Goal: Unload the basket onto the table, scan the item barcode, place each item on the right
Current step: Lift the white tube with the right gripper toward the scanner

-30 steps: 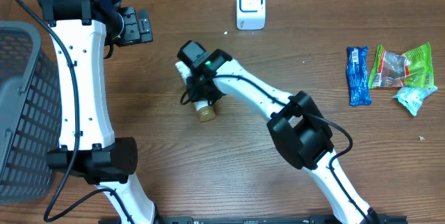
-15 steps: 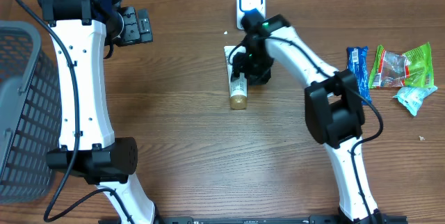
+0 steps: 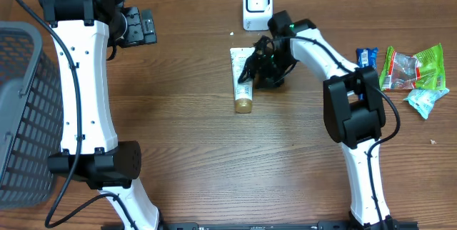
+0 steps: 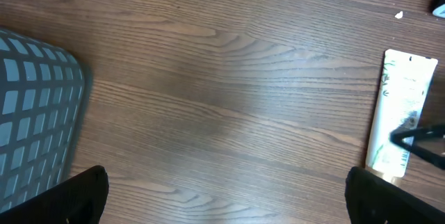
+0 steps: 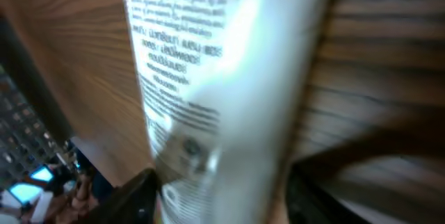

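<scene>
the right gripper (image 5: 222, 196) sits low over the wooden table (image 3: 178, 151) with its jaws part spread and the white tube (image 3: 241, 73) between them; its wrist view is too blurred to tell whether the fingers pinch the tube or only flank it. the tube lies flat, with its gold cap (image 3: 243, 105) toward the robot's side of the table and its crimped end toward the scanner (image 3: 257, 5). the scanner stands just beyond the gripper near the far edge, apart from the tube. to this gripper's right lie a blue packet (image 3: 368, 76) and green packets (image 3: 414, 69), with bare wood between. to its left, open wood runs to the left gripper (image 4: 226, 189), which hovers spread wide and grips nothing. the basket (image 3: 28, 80) lies to that gripper's left, at the table's left edge. in the left wrist view a dark finger (image 4: 417, 140) touches the tube's long right edge.
</scene>
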